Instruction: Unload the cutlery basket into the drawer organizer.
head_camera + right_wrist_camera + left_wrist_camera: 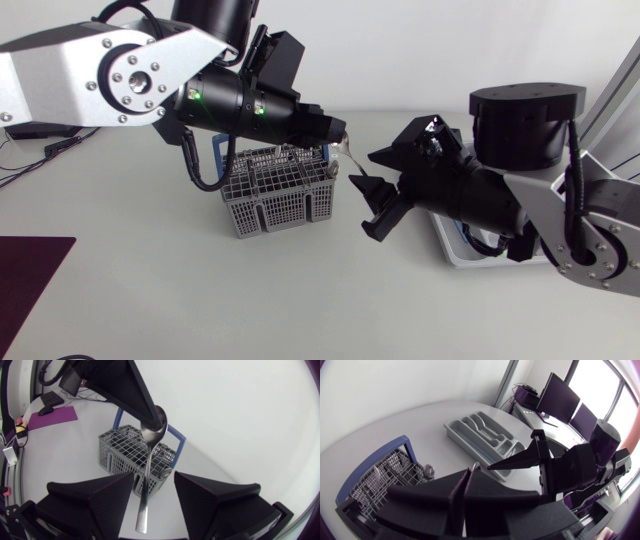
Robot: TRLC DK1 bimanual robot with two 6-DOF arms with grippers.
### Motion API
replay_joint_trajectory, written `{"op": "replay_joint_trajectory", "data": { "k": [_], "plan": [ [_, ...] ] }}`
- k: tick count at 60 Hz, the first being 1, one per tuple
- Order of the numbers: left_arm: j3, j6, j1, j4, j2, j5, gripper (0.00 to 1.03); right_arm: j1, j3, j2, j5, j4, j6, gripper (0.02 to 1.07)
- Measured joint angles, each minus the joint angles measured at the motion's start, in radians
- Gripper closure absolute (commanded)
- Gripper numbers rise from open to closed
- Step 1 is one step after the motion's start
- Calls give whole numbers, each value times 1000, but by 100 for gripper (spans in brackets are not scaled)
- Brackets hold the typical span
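Since the left gripper (pixel 338 132) is clamped on the bowl of the spoon (pixel 149 452) and the right gripper (pixel 153 476) stands with its fingers apart on either side of the handle, the step in hand reads as a handover.

Drawer organizer (pixel 485 435) lies under the right arm, behind its gripper. Cutlery basket (pixel 265 205) sits below the left gripper, just behind the hanging spoon. The handle hangs between the right fingers with no visible contact.

Judgement: close the right gripper squarely on the flat of the handle at mid-length, and confirm both pads bear before the left lets go. Too early a release would likely drop the spoon onto the basket rim or the table.

Table (pixel 150 300) — pale, matte, smooth; a dropped spoon would probably slide. Bare surface lies beneath the right gripper, so there looks to be room to swing back towards the organizer. Dark purple mat (pixel 30 270) lies well apart, at the left edge, in front of the left gripper.
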Motion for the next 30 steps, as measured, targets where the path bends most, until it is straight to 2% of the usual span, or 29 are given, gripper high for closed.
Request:
{"op": "replay_joint_trajectory", "data": {
  "k": [8,24,30],
  "plan": [
    [0,0,0,0,3,0,88,6,17,6,3,3,0,63],
    [0,0,0,-11,3,5,88,16,42,30,3,6,0,91],
    [0,0,0,-15,3,8,88,24,42,32,2,4,0,94]
  ]
}}
